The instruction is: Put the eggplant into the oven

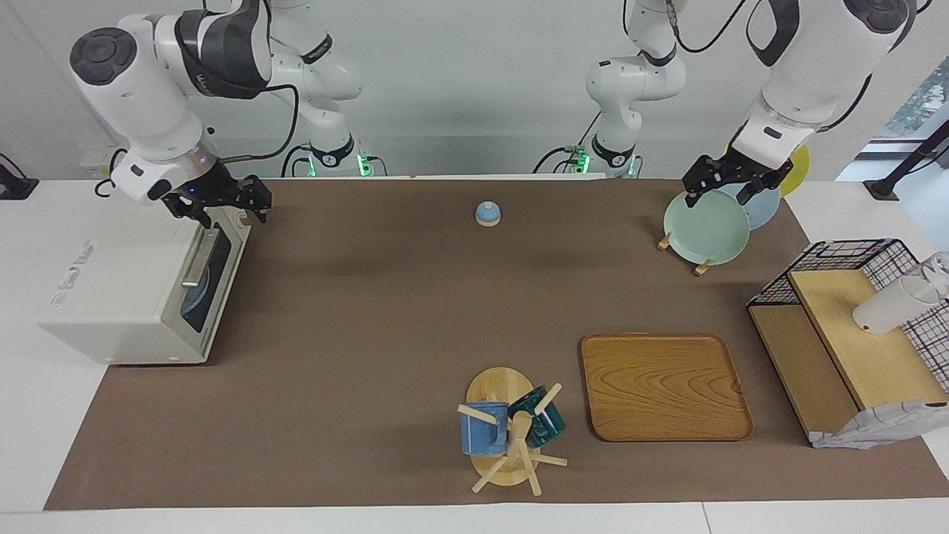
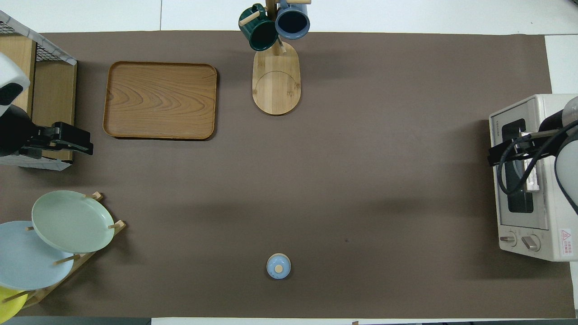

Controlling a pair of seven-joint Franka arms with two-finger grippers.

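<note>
The off-white oven (image 1: 133, 297) stands at the right arm's end of the table, with its dark glass door (image 1: 202, 293) shut and upright. It also shows in the overhead view (image 2: 548, 216). The eggplant is out of view. My right gripper (image 1: 226, 208) hangs open and empty over the oven's top front edge, by the end of the metal bar handle (image 1: 197, 261) nearer to the robots. In the overhead view the right gripper (image 2: 502, 153) covers the door. My left gripper (image 1: 723, 191) is open and empty above the table near the wire shelf at the left arm's end; it also shows in the overhead view (image 2: 74, 141).
A rack with a pale green plate (image 1: 706, 226) and other plates stands near the left arm's base. A wire shelf (image 1: 852, 326), a wooden tray (image 1: 663, 386), a mug tree (image 1: 511, 430) and a small blue lid (image 1: 488, 213) are on the brown mat.
</note>
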